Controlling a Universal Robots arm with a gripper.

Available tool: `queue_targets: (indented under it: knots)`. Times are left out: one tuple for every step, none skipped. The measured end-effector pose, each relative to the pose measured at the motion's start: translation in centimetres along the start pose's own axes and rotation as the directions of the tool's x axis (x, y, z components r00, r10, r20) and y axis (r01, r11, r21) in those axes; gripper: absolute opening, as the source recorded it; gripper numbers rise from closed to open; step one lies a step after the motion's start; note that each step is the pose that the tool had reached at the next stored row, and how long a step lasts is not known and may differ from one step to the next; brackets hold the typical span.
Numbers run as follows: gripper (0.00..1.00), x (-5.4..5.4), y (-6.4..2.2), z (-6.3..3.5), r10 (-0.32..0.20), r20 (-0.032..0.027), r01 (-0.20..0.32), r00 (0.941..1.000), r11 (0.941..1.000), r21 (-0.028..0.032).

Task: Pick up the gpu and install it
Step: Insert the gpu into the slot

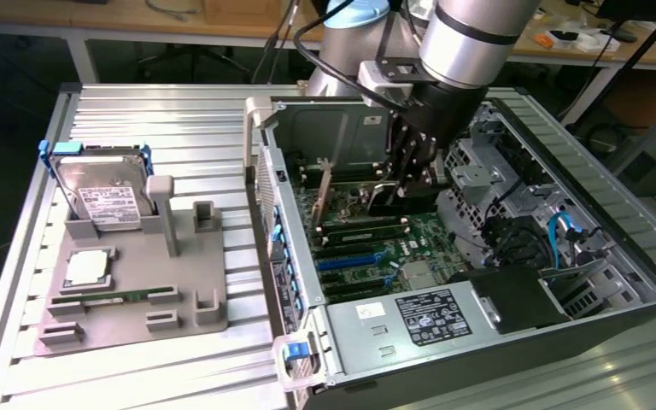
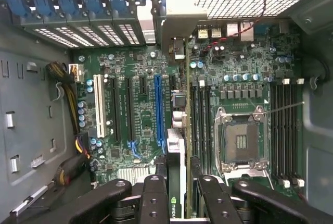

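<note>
inside the open computer case (image 1: 601,256), fingers (image 2: 156,195) gripping gpu (image 2: 177,172) upright

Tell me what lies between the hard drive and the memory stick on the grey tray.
A square silver processor chip lies between the hard drive and the memory stick, in the exterior view.

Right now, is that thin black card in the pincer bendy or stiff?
Probably stiff: the thin black card with the metal bracket stands straight on edge in the pincer, with no sag. Likely light, since it looks so slim. Perhaps fragile too: a board that thin might be harmed by twisting.
</note>
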State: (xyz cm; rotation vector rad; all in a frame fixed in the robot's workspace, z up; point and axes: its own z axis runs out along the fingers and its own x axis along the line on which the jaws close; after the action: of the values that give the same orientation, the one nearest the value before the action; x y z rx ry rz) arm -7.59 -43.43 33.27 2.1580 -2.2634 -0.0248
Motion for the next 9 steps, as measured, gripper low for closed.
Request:
queue_targets:
  knots:
    - [0.27, 0.01, 0.03, 0.1, -0.001, 0.0, 0.001, 1.0, 1.0, 0.0]
    - [0.27, 0.01, 0.06, 0.2, -0.002, -0.0002, 0.002, 1.0, 1.0, 0.0]
    - [0.27, 0.03, 0.11, 0.34, -0.004, -0.0002, 0.004, 1.0, 1.0, 0.0]
    - [0.27, 0.06, 0.22, 0.55, -0.005, -0.0002, 0.005, 1.0, 1.0, 0.0]
    - [0.27, 0.08, 0.28, 0.66, -0.006, -0.0002, 0.006, 1.0, 1.0, 0.0]
    - [0.27, 0.11, 0.32, 0.74, -0.007, -0.0004, 0.007, 1.0, 1.0, -0.0001]
    - [0.27, 0.24, 0.34, 0.82, -0.008, -0.0006, 0.008, 1.0, 1.0, -0.0001]
    - [0.27, 0.31, 0.36, 0.92, -0.009, -0.0005, 0.009, 1.0, 1.0, 0.0]
    - [0.27, 0.39, 0.38, 1.02, -0.01, -0.0006, 0.01, 0.9999, 0.9999, 0.0]
